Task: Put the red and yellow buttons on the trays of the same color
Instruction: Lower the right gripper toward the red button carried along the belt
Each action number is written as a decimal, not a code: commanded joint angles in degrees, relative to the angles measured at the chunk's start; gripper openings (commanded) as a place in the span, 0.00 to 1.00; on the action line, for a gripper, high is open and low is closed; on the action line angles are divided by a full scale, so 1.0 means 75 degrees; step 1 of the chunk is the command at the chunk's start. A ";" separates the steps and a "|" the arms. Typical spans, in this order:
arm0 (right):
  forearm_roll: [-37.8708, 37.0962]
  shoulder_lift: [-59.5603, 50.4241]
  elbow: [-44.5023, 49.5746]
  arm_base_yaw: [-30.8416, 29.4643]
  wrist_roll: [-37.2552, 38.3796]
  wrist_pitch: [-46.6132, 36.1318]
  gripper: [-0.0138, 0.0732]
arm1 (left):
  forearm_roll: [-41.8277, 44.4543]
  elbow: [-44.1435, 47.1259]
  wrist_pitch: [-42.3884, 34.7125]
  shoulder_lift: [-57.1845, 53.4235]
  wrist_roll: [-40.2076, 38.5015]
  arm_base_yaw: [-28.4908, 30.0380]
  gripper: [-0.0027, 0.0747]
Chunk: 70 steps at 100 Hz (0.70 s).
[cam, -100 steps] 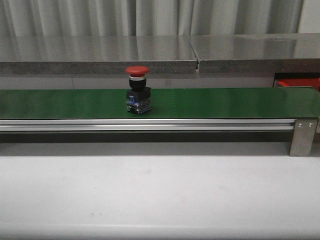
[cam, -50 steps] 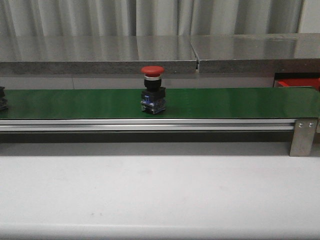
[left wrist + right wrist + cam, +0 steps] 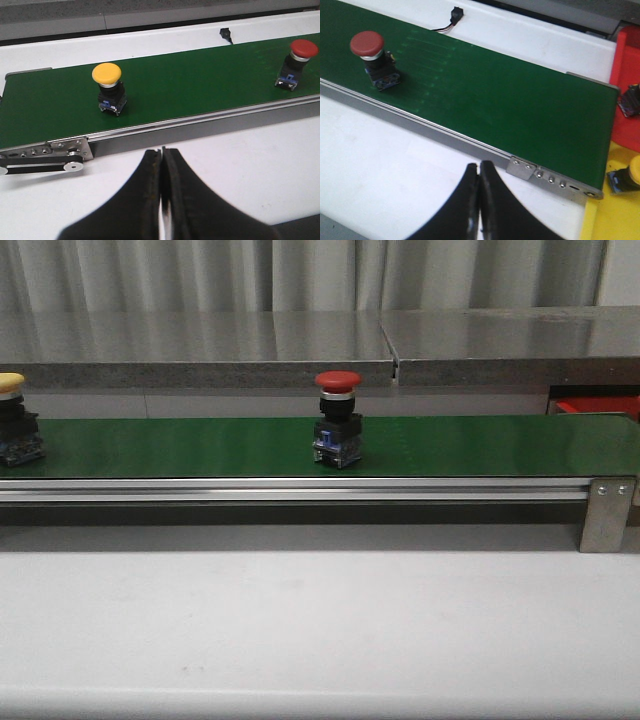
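Note:
A red button (image 3: 338,420) (image 3: 297,65) (image 3: 372,59) stands upright near the middle of the green conveyor belt (image 3: 480,445). At the belt's far left a yellow button (image 3: 14,420) (image 3: 109,89) also stands upright. The red tray (image 3: 596,405) (image 3: 629,60) lies beyond the belt's right end and the yellow tray (image 3: 615,215) lies nearer, each with a button on it. My left gripper (image 3: 163,151) and my right gripper (image 3: 480,165) are both shut and empty. Each hovers over the white table in front of the belt and neither shows in the front view.
A metal bracket (image 3: 606,512) caps the belt's right end, and a pulley (image 3: 75,165) sits at its left end. A grey shelf (image 3: 200,350) runs behind the belt. A small black connector (image 3: 455,12) lies on the table beyond the belt.
The red button has ridden the belt to the right, from left of centre to about the middle. The yellow button has come into view at the left edge.

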 commanded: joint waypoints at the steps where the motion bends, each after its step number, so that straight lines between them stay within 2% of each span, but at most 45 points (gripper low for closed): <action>1: 0.0087 0.0409 -0.0656 0.0174 -0.0035 -0.0177 0.27 | -0.0132 -0.0199 -0.0394 -0.0020 -0.0010 -0.0064 0.01; 16: 0.0087 0.1280 -0.1348 0.0550 -0.0035 -0.0029 0.65 | -0.0132 -0.0199 -0.0394 -0.0020 -0.0010 -0.0064 0.01; 25: 0.0080 0.1747 -0.1738 0.0764 -0.0035 0.0047 0.79 | -0.0132 -0.0199 -0.0394 -0.0020 -0.0010 -0.0064 0.01; 32: 0.0080 0.2105 -0.2032 0.0891 -0.0035 0.0149 0.82 | -0.0132 -0.0199 -0.0394 -0.0020 -0.0010 -0.0064 0.01; 70: 0.0088 0.4003 -0.3685 0.1055 -0.0181 0.1253 0.82 | -0.0132 -0.0199 -0.0394 -0.0020 -0.0010 -0.0064 0.01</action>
